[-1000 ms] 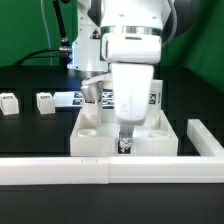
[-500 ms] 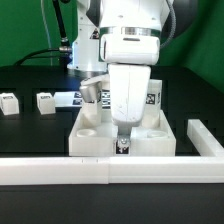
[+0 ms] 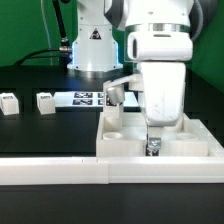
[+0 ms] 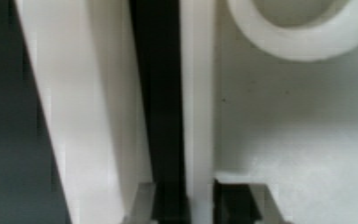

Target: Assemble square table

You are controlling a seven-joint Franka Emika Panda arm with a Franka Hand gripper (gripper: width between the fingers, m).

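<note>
The claw (image 3: 153, 146) is squeezed almost fully closed, and what's clamped between its fingers is the thin front rim of the square table top (image 3: 185, 147). That narrow grip makes sense. The raised wall is the one slim part of the tray that can be pinched from above, and with it held the whole top can probably be dragged across the bench (image 3: 40, 138) instead of lifted.

The top is laid flat on the bench, front edge just beside the long border rail (image 3: 50, 172), over towards the exterior view's right. Most likely it's being squared up against that rail so it can't slide once legs go in, but that's only a guess.

The layout can only be read from the exterior view. Two legs (image 3: 45, 100) are parked well apart from the top on the exterior view's left, with the marker board (image 3: 85, 98) lying next to them. None of that is caught by the wrist view.

What's offered there instead is the close-up:
- The rim is seen running between the two dark fingers (image 4: 247, 205).
- A dark gap is left between the rim and what looks like the rail.
- One round corner socket (image 4: 314, 25) is shown empty, so no leg is fitted in it.
</note>
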